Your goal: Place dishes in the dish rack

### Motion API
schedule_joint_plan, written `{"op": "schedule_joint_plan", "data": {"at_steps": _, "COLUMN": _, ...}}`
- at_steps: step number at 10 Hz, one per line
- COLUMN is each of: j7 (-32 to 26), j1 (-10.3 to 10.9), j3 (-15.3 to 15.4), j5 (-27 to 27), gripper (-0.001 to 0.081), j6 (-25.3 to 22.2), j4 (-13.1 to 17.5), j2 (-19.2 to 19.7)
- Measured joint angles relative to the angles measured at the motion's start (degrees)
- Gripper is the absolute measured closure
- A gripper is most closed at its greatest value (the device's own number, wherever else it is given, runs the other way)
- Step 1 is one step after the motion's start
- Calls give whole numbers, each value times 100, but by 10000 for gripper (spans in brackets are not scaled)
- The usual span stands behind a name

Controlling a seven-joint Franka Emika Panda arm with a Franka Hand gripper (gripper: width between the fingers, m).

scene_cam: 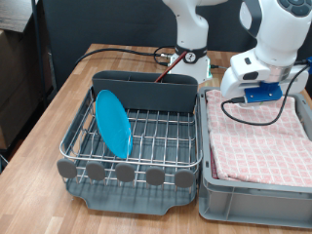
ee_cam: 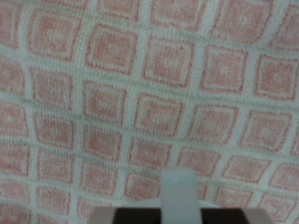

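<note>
Already, a round light-blue plate (scene_cam: 113, 123) stands upright in the silver wire dish rack (scene_cam: 146, 136). Gripper (scene_cam: 255, 95) hovers over the crate's pink checked cloth (scene_cam: 258, 146); grip state unclear. Descending squarely seems wise.

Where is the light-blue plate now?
The light-blue plate stands on edge in the dish rack, on the exterior view's left side, in front of the dark caddy.

A round light-blue plate (scene_cam: 112, 122) stands on edge, leaning slightly, in the dish rack (scene_cam: 156, 136). The rack is a silver wire grid on a dark grey tray, with a tall dark caddy (scene_cam: 146, 92) at the back and grey discs (scene_cam: 125, 174) along its front edge.
</note>
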Motion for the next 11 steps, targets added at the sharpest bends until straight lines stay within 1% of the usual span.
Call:
{"op": "schedule_joint_plan", "data": {"at_steps": 2, "j7": 58, "j1": 0, "j3": -37, "j5": -124, "gripper": 733, "j6": -246, "j4": 137, "j2": -141}}
{"op": "schedule_joint_plan", "data": {"at_steps": 3, "j7": 220, "j1": 0, "j3": -47, "j5": -321, "gripper": 733, "j6": -208, "j4": 159, "j2": -229}}
{"op": "schedule_joint_plan", "data": {"at_steps": 5, "j7": 775, "j1": 0, "j3": -87, "j5": -887, "gripper": 733, "j6": 38, "j4": 166, "j2": -424}}
{"op": "schedule_joint_plan", "data": {"at_steps": 6, "j7": 1054, "j1": -2, "j3": -144, "j5": -1223, "gripper": 733, "j6": 132, "j4": 211, "j2": -505}}
{"op": "schedule_joint_plan", "data": {"at_steps": 7, "j7": 1184, "j1": -14, "j3": -216, "j5": -1481, "gripper": 733, "j6": 175, "j4": 317, "j2": -550}}
{"op": "schedule_joint_plan", "data": {"at_steps": 8, "j7": 1243, "j1": -27, "j3": -251, "j5": -1612, "gripper": 733, "j6": 175, "j4": 405, "j2": -556}}
{"op": "schedule_joint_plan", "data": {"at_steps": 9, "j7": 1229, "j1": -22, "j3": -249, "j5": -1571, "gripper": 733, "j6": 141, "j4": 398, "j2": -544}}
{"op": "schedule_joint_plan", "data": {"at_steps": 11, "j7": 1125, "j1": -31, "j3": -296, "j5": -1649, "gripper": 733, "j6": 138, "j4": 426, "j2": -508}}
